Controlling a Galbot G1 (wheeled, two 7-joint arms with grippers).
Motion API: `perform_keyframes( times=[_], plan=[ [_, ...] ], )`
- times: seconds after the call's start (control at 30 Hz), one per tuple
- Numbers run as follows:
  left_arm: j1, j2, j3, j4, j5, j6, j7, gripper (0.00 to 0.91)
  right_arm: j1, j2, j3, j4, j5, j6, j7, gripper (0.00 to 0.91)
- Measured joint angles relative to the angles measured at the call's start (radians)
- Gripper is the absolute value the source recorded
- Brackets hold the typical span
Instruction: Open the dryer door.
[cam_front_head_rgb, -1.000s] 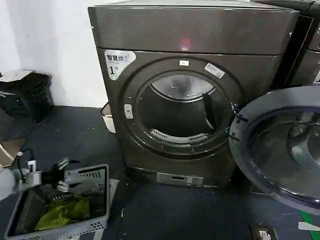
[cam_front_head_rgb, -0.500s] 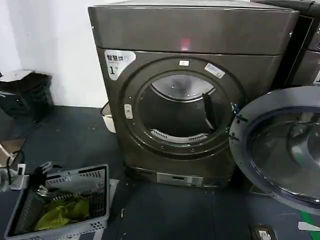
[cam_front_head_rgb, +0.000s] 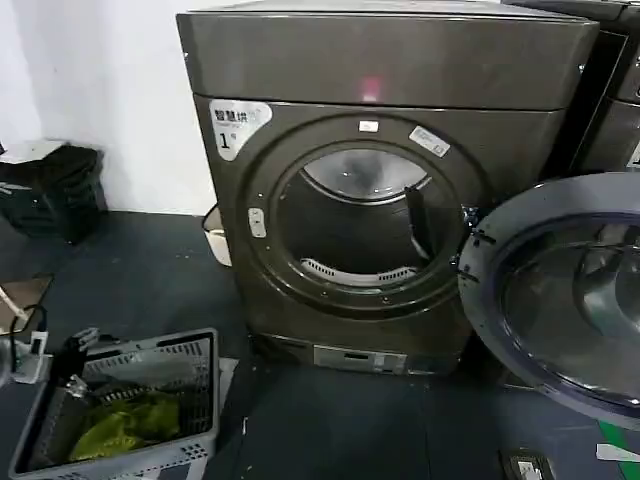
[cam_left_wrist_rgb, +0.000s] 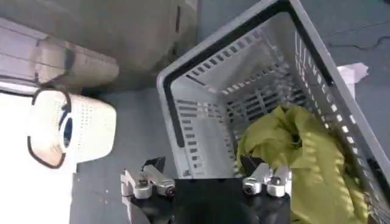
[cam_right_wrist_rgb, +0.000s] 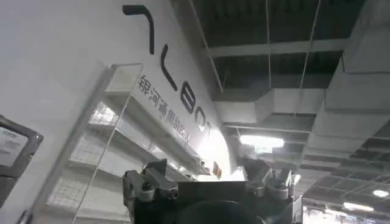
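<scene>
- Dark floor (cam_front_head_rgb: 330, 420) runs under the dryer (cam_front_head_rgb: 390, 70), with a white wall (cam_front_head_rgb: 110, 90) behind on the left
- Dryer stands in the middle of the head view, its silver "1" label (cam_front_head_rgb: 237, 124) at the upper left of the round opening (cam_front_head_rgb: 358, 218), drum visible inside
- Door (cam_front_head_rgb: 560, 295) is swung wide open to the right of the opening, hinged at the opening's right edge, grey inner side and glass facing the camera
- Neighbouring machine (cam_front_head_rgb: 615, 90) sits partly in sight at the far right
- Grey basket (cam_front_head_rgb: 150, 410) rests on the floor at lower left, close to the dryer, holding a yellow-green cloth (cam_front_head_rgb: 125, 428)
- Left gripper (cam_left_wrist_rgb: 207, 176) hovers at the basket's far left corner, fingers spread, nothing between them
- Right gripper (cam_right_wrist_rgb: 210, 176) points up toward the ceiling (cam_right_wrist_rgb: 292, 36), fingers spread and empty
- White mesh bin (cam_left_wrist_rgb: 76, 131) lies on the floor beside the dryer's lower left corner
</scene>
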Motion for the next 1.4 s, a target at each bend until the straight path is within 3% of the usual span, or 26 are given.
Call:
perform_keyframes(
  times=[1.4],
  plan=[
    [-0.001,0.010,-0.002,0.006,0.065,-0.063,0.070,0.907,-0.018,-0.001,0.033,-0.017,0.002,0.003,-0.004,0.907]
  ],
)
